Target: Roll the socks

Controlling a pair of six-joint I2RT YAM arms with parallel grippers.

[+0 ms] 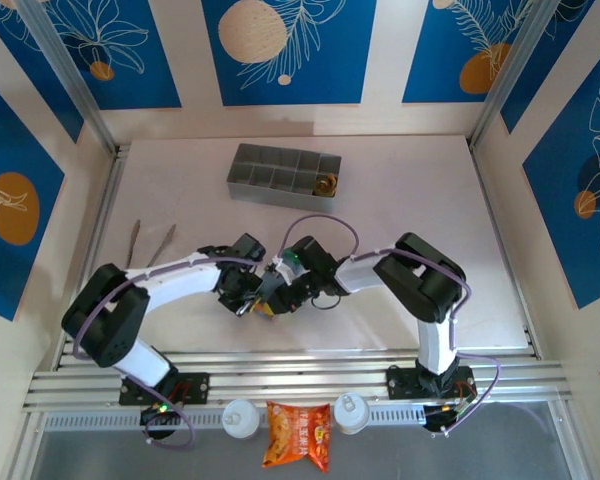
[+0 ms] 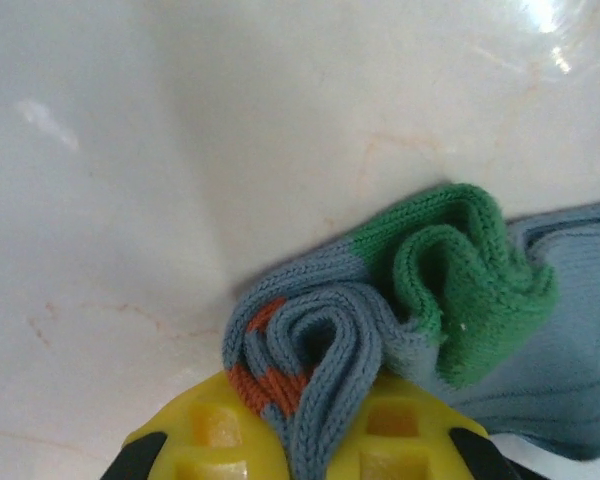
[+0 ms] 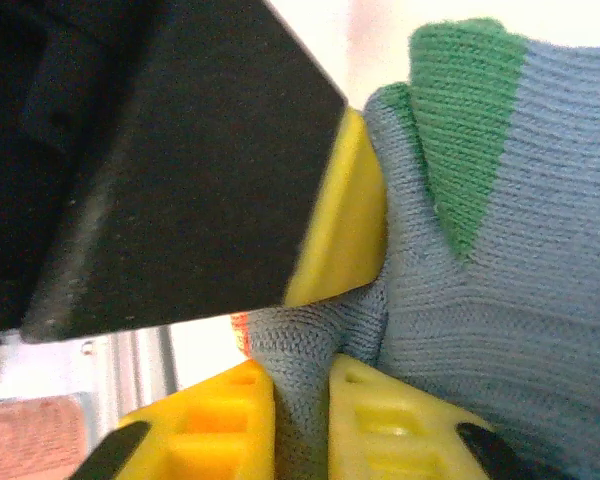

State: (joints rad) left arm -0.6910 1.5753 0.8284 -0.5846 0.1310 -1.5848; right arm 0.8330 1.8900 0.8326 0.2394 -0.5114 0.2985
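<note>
A: Where is the sock [image 2: 380, 320] to be found?

B: On the table [image 1: 430, 190], near its middle, where the two arms are brought together. It is seen bunched into a loose coil, with the green toe crumpled uppermost and the grey-blue leg trailing to one side.

A: And how is it held?

B: By one. The left claw [image 2: 305, 445] is closed on a doubled fold of grey-blue knit flecked with orange, and the cloth is squeezed between its yellow fingers [image 2: 205, 440]. The right claw [image 3: 300, 430] is opening around a pleat of the same sock. It is just beside the left one, whose yellow pad [image 3: 352, 220] is pressed against the knit.

A: Why are two grips set so close?

B: It is judged that the coil is pinned by one while the next turn is made by the other. Were either released carelessly, the roll could be expected to spring open. The roll is judged only partly made, since loose leg lies outside it.

A: Is a second one wound in?

B: That cannot be told. The orange flecks may belong to a cuff or to another piece.

A: Is anything else nearby?

B: A tray [image 1: 238, 172] is set well apart at the far side, and a packet [image 1: 297, 435] lies by the near rail. Neither is needed.
</note>
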